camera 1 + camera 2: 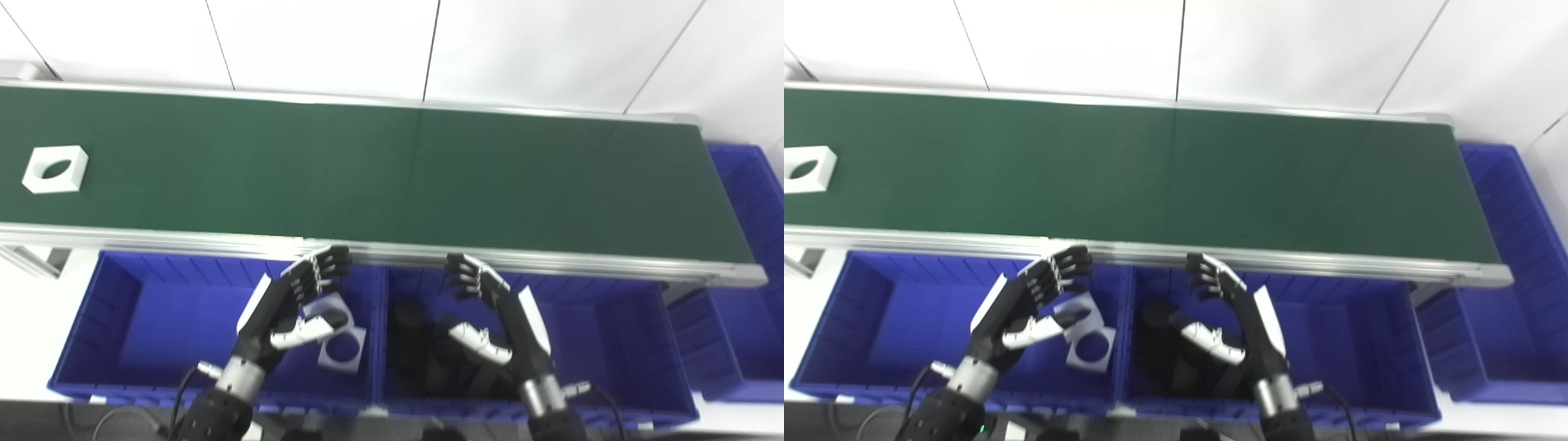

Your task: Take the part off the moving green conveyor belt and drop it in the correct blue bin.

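Note:
A white square block with a round hole [55, 169] lies on the green conveyor belt [392, 177] at the far left. My left hand [293, 306] is open and empty above the left blue bin [141, 318], which holds two white blocks [340, 346] like it. My right hand [493, 312] is open and empty above the middle blue bin [612, 343], which holds several black cylinders [409, 337]. Both hands are in front of the belt's near rail, far from the block on the belt.
A third blue bin [744, 318] stands at the right end of the belt, running back beside it. The belt's aluminium near rail [551, 260] lies just beyond my fingertips. A white wall is behind the belt.

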`<state>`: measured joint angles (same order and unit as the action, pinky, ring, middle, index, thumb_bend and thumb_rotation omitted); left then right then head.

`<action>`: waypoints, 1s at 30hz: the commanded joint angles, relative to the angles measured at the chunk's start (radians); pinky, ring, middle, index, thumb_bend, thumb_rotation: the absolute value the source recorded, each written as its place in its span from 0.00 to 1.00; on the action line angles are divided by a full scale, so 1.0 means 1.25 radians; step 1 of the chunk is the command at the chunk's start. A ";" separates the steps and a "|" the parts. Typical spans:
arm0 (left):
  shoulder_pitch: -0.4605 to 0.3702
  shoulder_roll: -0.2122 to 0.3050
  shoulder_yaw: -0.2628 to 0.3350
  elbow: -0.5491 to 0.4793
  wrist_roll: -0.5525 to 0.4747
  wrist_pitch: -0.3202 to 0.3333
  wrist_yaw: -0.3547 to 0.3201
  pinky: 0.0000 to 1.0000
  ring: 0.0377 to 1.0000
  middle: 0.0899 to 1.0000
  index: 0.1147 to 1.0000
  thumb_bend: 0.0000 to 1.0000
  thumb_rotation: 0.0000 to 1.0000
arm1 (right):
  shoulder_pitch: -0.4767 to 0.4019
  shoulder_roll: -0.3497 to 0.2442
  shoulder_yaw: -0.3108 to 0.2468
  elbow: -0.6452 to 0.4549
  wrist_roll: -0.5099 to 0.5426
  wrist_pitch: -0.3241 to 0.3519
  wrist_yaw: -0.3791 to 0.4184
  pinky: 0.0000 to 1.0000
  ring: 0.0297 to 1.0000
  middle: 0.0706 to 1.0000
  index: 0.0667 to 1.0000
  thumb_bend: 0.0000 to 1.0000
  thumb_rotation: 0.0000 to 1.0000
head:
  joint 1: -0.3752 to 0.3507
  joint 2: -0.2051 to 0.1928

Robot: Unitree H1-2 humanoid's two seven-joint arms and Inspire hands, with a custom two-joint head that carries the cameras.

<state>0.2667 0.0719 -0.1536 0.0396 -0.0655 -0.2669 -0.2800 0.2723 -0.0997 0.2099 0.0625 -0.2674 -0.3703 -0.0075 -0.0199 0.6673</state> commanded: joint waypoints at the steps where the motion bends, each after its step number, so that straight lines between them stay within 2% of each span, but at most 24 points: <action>1: -0.009 0.004 -0.003 -0.012 0.005 -0.033 0.003 0.69 0.77 0.78 0.77 0.85 0.45 | -0.009 0.007 0.000 -0.009 -0.002 -0.051 -0.011 0.62 0.70 0.76 0.79 0.60 0.58 | -0.001 -0.018; 2: -0.009 0.005 -0.003 -0.011 0.008 -0.033 0.004 0.69 0.77 0.78 0.77 0.86 0.46 | -0.010 0.008 0.000 -0.006 -0.002 -0.054 -0.012 0.62 0.71 0.76 0.79 0.59 0.57 | -0.001 -0.018; 3: -0.008 0.005 -0.003 -0.010 0.011 -0.032 0.006 0.69 0.77 0.78 0.77 0.86 0.47 | -0.010 0.009 0.001 -0.001 -0.003 -0.058 -0.014 0.62 0.71 0.76 0.79 0.59 0.57 | -0.002 -0.032; 6: -0.009 0.006 -0.002 -0.005 0.005 -0.034 0.003 0.68 0.77 0.79 0.77 0.87 0.48 | -0.012 0.011 0.001 0.012 -0.003 -0.067 -0.017 0.62 0.71 0.76 0.79 0.58 0.55 | -0.005 -0.037; 12: -0.010 0.010 -0.003 -0.007 0.004 -0.037 -0.002 0.68 0.77 0.79 0.78 0.84 0.45 | -0.013 0.017 -0.001 0.014 0.006 -0.064 -0.015 0.63 0.70 0.75 0.79 0.58 0.51 | -0.007 -0.030; 22: -0.011 0.009 -0.001 -0.007 -0.004 -0.032 -0.001 0.69 0.77 0.79 0.79 0.83 0.44 | -0.012 0.014 -0.002 0.010 -0.001 -0.067 -0.016 0.63 0.71 0.76 0.80 0.58 0.54 | -0.011 -0.024; 30: -0.011 0.013 -0.002 -0.009 -0.004 -0.032 -0.004 0.68 0.77 0.80 0.79 0.83 0.45 | -0.010 0.016 -0.001 0.006 -0.001 -0.064 -0.015 0.63 0.71 0.76 0.80 0.57 0.52 | -0.014 -0.021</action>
<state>0.2649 0.0836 -0.1525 0.0513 -0.0587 -0.2739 -0.2807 0.2661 -0.0859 0.2102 0.1013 -0.2728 -0.3932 -0.0157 -0.0383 0.6412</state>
